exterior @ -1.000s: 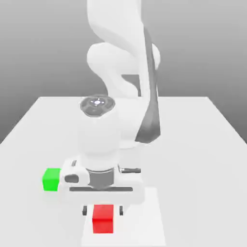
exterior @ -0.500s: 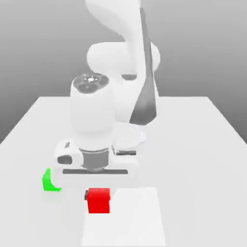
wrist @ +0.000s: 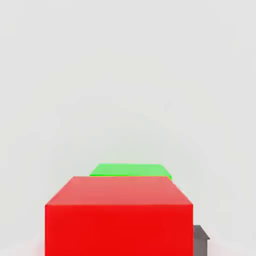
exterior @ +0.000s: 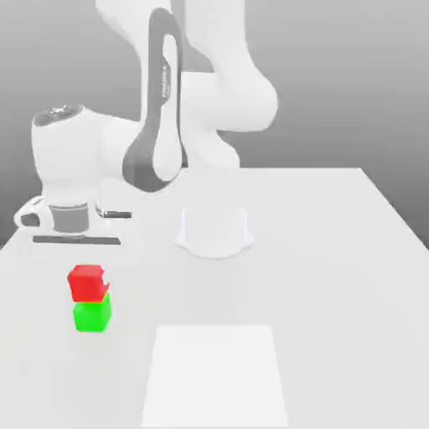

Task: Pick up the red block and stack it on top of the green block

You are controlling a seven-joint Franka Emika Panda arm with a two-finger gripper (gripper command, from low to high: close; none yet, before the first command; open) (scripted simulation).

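The red block (exterior: 88, 283) sits on top of the green block (exterior: 92, 316) near the exterior view's left edge, turned slightly askew on it. My gripper (exterior: 84, 255) hangs just above the stack, jaws closed on the red block, and the white hand reaches up from there. In the hand view the red block (wrist: 119, 220) is very close, and the green block (wrist: 130, 170) peeks out beyond it. One grey fingertip (wrist: 200, 240) stands right beside the red block's side.
A flat white square patch (exterior: 216, 373) lies on the table (exterior: 335, 251) toward the front middle. The arm's round base (exterior: 214, 230) stands at the table's centre, and its links arch over the left half.
The hand carried the red block from the white patch up and toward the exterior view's left, then set it on the green block. The jaws have kept their grip.
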